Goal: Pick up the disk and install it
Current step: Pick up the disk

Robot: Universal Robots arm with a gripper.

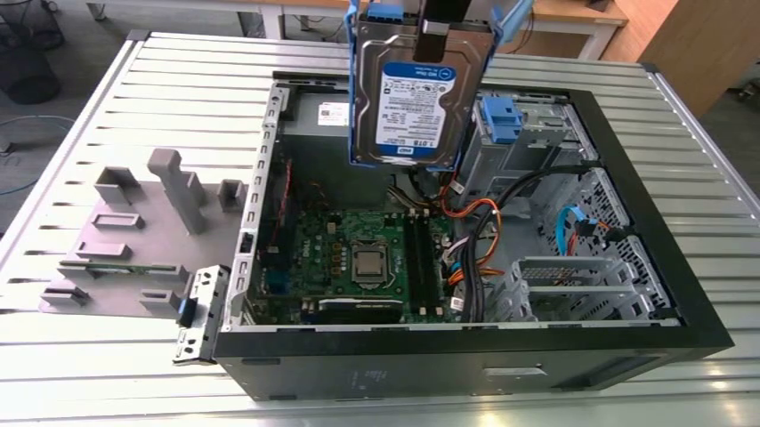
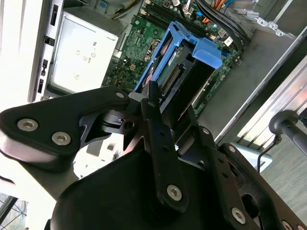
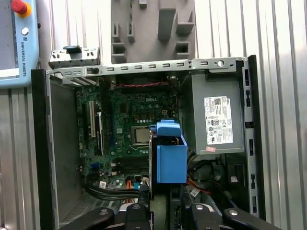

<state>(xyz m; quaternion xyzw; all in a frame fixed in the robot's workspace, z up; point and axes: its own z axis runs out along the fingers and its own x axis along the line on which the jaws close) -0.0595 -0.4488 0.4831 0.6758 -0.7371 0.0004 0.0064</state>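
The disk (image 1: pixel 416 98) is a silver hard drive with a white-and-blue label and blue side rails. In the exterior view it hangs upright above the open computer case (image 1: pixel 475 360), over the back part near the drive cage. My gripper (image 1: pixel 430 43) is shut on its upper edge. In the second wrist view the disk (image 2: pixel 184 72) extends away from the gripper (image 2: pixel 170 109) towards the motherboard below. In the first wrist view the disk's blue rail (image 3: pixel 171 158) sits just beyond the gripper (image 3: pixel 158 197), above the board and beside the power supply.
Inside the case are the green motherboard (image 1: pixel 356 258), cable bundles (image 1: pixel 475 240), the grey power supply (image 3: pixel 218 120) and a drive cage with a blue latch (image 1: pixel 499 120). A grey fixture block (image 1: pixel 131 231) lies on the slatted table at the exterior view's left. A pendant (image 3: pixel 17 43) lies beside the case.
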